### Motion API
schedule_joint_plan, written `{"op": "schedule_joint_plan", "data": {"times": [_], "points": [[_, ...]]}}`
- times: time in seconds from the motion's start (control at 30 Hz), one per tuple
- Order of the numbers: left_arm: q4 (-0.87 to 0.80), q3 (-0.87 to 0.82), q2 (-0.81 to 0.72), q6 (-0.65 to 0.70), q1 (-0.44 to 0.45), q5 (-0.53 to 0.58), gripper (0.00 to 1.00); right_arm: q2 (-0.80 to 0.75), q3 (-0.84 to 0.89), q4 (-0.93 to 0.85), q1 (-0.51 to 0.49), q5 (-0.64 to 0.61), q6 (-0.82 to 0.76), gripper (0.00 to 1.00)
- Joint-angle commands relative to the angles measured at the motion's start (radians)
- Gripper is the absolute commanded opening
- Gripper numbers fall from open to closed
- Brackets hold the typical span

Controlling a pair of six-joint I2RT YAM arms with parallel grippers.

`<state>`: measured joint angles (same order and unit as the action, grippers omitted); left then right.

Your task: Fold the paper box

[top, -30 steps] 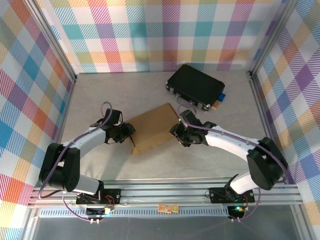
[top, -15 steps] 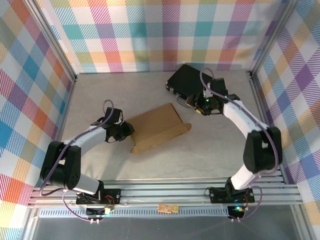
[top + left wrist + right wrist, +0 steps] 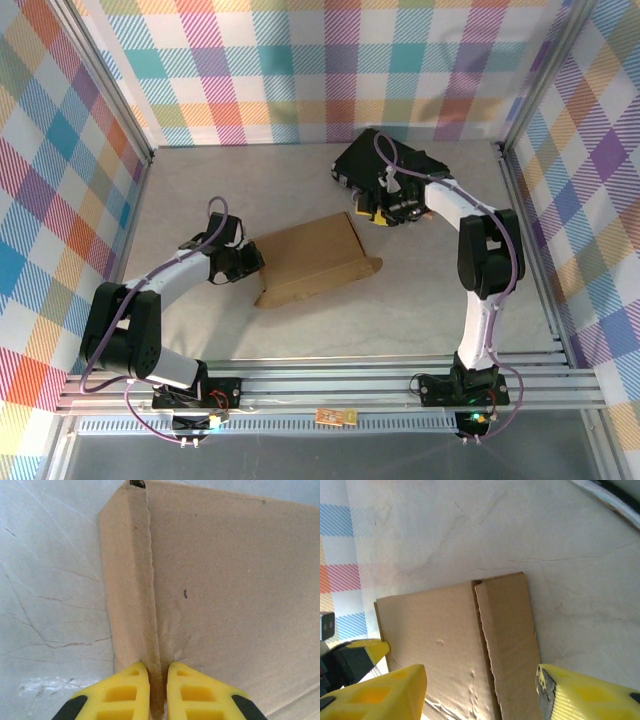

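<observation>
The paper box [image 3: 310, 262] is a flat brown cardboard piece lying mid-table, with a narrow flap [image 3: 365, 268] at its right end. My left gripper [image 3: 250, 262] is at the box's left edge. In the left wrist view its yellow fingers [image 3: 180, 692] are shut on a thin upright cardboard wall of the paper box [image 3: 225, 580]. My right gripper [image 3: 380, 212] hangs open behind the box's right end, apart from it. In the right wrist view the paper box [image 3: 440, 645] and its side flap [image 3: 512, 630] lie below my right gripper [image 3: 482, 695], nothing between the fingers.
A black hard case [image 3: 395, 170] with metal edges lies at the back right, just behind my right gripper. Aluminium frame posts and checked walls close in the table on the left, back and right. Bare table surface [image 3: 400, 320] lies in front of the box.
My right gripper has left the box's right end and swung up and back toward the black case. My left gripper has closed on the box's left edge. The box turned slightly clockwise.
</observation>
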<state>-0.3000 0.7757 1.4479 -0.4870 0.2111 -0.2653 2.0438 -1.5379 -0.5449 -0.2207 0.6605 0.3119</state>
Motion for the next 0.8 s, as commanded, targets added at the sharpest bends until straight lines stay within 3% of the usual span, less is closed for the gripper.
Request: {"op": "schedule_joint_plan", "data": {"times": [0.0, 0.23, 0.33, 0.4, 0.77], "points": [[-0.103, -0.05, -0.013, 0.089, -0.053, 0.044, 0.0, 0.014, -0.014, -0.064, 0.008, 0.087, -0.105, 0.59], [-0.002, -0.117, -0.004, 0.123, -0.176, -0.118, 0.0, 0.006, 0.085, -0.034, 0.002, 0.247, -0.144, 0.67], [-0.021, -0.089, 0.052, 0.139, -0.2, -0.169, 0.0, 0.014, 0.102, -0.069, -0.013, 0.269, -0.187, 0.84], [-0.047, -0.075, 0.084, 0.145, -0.212, -0.182, 0.0, 0.027, 0.111, -0.079, -0.021, 0.255, -0.194, 0.87], [-0.141, -0.069, 0.15, 0.156, -0.283, -0.17, 0.0, 0.157, 0.031, -0.077, -0.093, 0.335, -0.187, 0.89]]}}
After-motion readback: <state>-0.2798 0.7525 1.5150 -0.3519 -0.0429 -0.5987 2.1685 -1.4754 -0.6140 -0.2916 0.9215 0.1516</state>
